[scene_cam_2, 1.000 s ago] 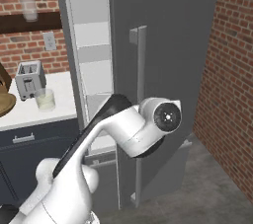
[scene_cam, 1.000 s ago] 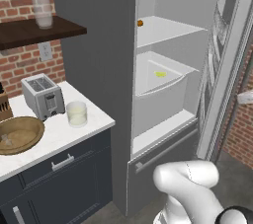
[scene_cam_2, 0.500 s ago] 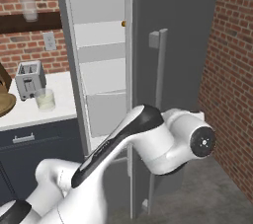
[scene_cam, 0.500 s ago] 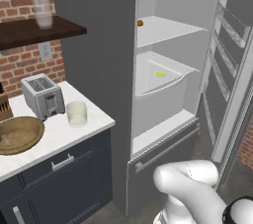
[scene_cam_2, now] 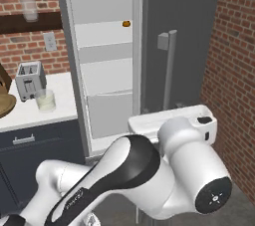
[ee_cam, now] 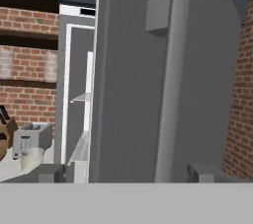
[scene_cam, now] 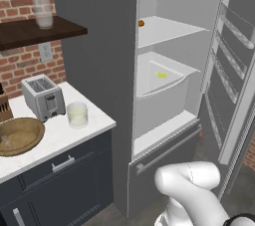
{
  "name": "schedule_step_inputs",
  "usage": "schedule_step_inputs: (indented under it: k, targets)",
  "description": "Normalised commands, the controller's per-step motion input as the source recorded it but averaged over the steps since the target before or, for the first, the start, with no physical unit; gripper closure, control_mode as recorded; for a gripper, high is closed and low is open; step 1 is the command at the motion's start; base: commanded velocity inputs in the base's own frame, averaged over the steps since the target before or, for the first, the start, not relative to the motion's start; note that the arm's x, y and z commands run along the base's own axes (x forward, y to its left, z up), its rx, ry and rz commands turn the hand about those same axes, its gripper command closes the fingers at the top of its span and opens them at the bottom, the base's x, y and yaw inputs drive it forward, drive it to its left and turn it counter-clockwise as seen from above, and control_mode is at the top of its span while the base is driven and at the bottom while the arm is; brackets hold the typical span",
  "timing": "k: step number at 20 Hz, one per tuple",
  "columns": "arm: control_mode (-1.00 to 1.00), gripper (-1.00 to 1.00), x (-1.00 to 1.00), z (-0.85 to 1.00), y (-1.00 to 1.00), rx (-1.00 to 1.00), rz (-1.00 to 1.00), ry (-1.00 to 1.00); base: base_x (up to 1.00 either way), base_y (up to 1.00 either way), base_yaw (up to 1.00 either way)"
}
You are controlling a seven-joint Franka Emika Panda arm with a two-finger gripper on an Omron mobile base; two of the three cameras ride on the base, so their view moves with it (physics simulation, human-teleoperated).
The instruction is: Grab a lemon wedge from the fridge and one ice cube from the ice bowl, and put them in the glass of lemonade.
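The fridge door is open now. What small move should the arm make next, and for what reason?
Probably pull the gripper back from the door handle and swing it toward the open fridge. The jaws stand wide apart with nothing between them, and the lemon wedge lies in the clear drawer inside, not yet picked.

Fridge door swung wider than a second ago, tool now spread, off the handle

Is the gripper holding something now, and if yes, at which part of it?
Nothing is held. In the hand view the gripper faces the fridge door's handle with its jaws apart and nothing between them.
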Motion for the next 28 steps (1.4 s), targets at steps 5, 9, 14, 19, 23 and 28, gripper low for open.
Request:
schedule_step_inputs:
  k: [5, 9, 14, 19, 23, 28]
  targets:
    - [-1.00, -1.00, -0.70, 0.58, 0.36, -0.05, 0.00, -0.11, 0.00, 0.00, 0.00]
    - [-1.00, -1.00, -0.07, 0.21, 1.00, -0.23, 0.00, 0.01, 0.00, 0.00, 0.00]
    - [-1.00, -1.00, 0.00, 0.00, 1.00, -0.31, -0.04, 0.04, 0.00, 0.00, 0.00]
    - [-1.00, -1.00, 0.00, 0.02, 1.00, -0.33, -0.09, 0.00, 0.00, 0.00, 0.00]
    - [-1.00, -1.00, 0.27, 0.07, 1.00, -0.33, -0.15, 0.05, 0.00, 0.00, 0.00]
    - [-1.00, -1.00, 0.89, 0.05, 0.94, -0.33, -0.19, 0.25, 0.00, 0.00, 0.00]
